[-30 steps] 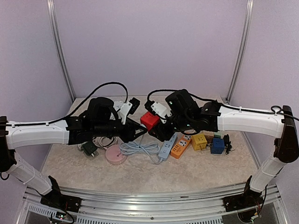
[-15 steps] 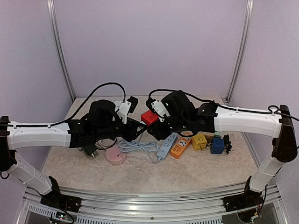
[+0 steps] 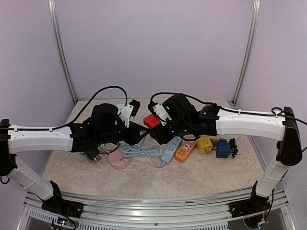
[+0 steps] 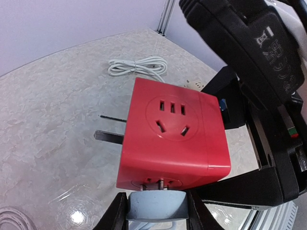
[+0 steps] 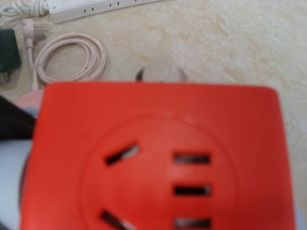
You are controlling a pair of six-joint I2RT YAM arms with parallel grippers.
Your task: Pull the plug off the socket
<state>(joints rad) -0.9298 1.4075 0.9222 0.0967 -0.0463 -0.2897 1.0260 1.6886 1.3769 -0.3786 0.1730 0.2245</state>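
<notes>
- The left gripper (image 4: 156,213) is closed partway, its fingers (image 4: 120,215) pinching the sides of the grey plug (image 4: 156,203).
- The plug sits in one face of the red socket (image 4: 170,139). Its pins show in a thin gap between the two, so it appears to be not yet free.
- The right gripper (image 3: 158,126) is clamped on the socket from the opposite side, its jaws standing fairly wide across the cube. This probably braces the socket so that a pull moves only the plug.
- Both are held off the table (image 3: 201,177), above its middle and a little toward the back edge, so nothing on the surface should drag on them.
- The socket's own prongs (image 4: 108,135) point away into free air.
- A white cable (image 3: 141,152) and a pale strip (image 3: 171,150) lie below, toward the front.
- The left half of the table looks more open, so the left arm has room to draw back toward the left edge.
</notes>
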